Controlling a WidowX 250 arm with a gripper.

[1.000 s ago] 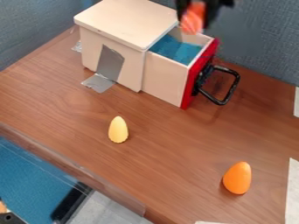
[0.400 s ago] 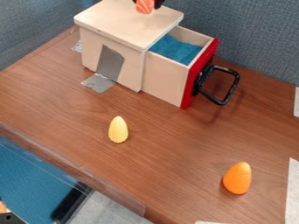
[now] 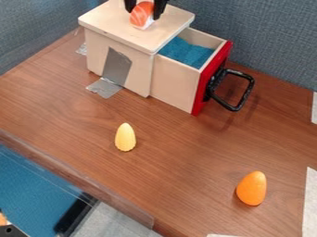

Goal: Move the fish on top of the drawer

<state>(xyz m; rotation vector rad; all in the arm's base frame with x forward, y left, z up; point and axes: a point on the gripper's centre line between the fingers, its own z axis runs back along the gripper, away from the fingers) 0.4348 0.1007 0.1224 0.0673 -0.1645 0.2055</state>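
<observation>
At the top edge of the camera view, the black gripper (image 3: 143, 15) is over the drawer box's flat wooden top (image 3: 114, 23), shut on the fish. The fish (image 3: 140, 13), an orange piece with white stripes and a white underside, is held between the two fingers. It is low over the back part of the top; whether it touches the wood I cannot tell. Below and to the right, the drawer (image 3: 180, 85) stands pulled out, with a red front and blue lining inside.
A black handle (image 3: 243, 95) juts from the drawer front. On the brown table (image 3: 180, 162) stand a yellow egg-shaped piece (image 3: 125, 137) at centre left and an orange one (image 3: 251, 189) at lower right. Grey tape (image 3: 105, 88) runs from box to table.
The gripper has carried the fish left from above the open drawer to over the box's top, then slightly lower in the view. The drawer and both egg-shaped pieces have not moved.
</observation>
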